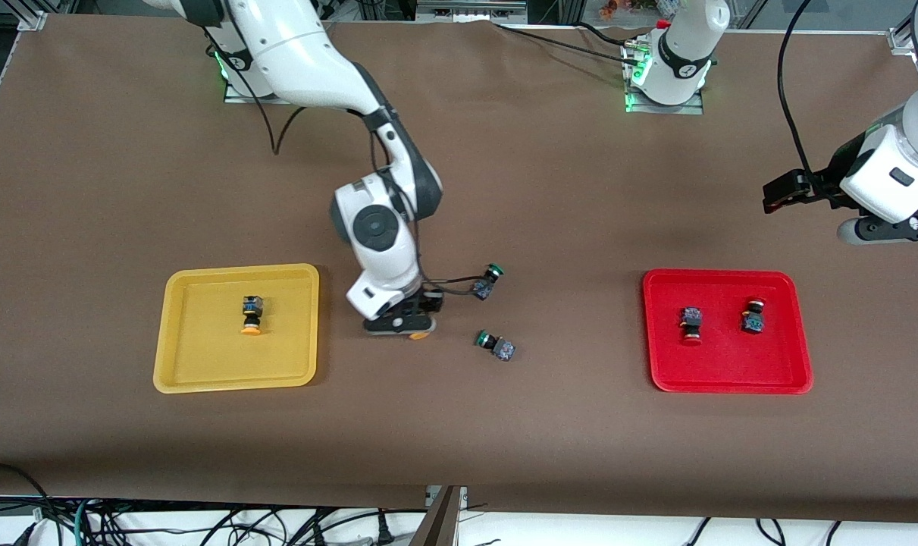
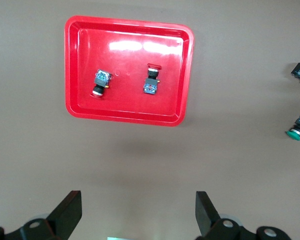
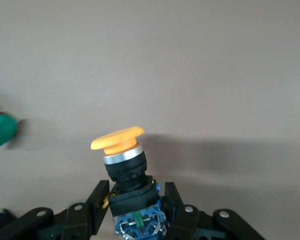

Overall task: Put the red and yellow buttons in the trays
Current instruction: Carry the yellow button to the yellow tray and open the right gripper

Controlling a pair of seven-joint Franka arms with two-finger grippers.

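Yellow button (image 3: 124, 165) between the right gripper's (image 3: 134, 204) closed fingers.

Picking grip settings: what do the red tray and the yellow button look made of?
Red tray: probably moulded plastic, glossy; bright glare patches show on its floor. Yellow button: matte plastic-looking cap over a shiny, likely metal collar and a black body, between the right end effector's fingers.

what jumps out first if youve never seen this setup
The red tray at the left arm's end of the table and the yellow tray at the right arm's end catch the eye. Between them the right gripper sits low at the table, fingers around a yellow button, near two green-capped switches.
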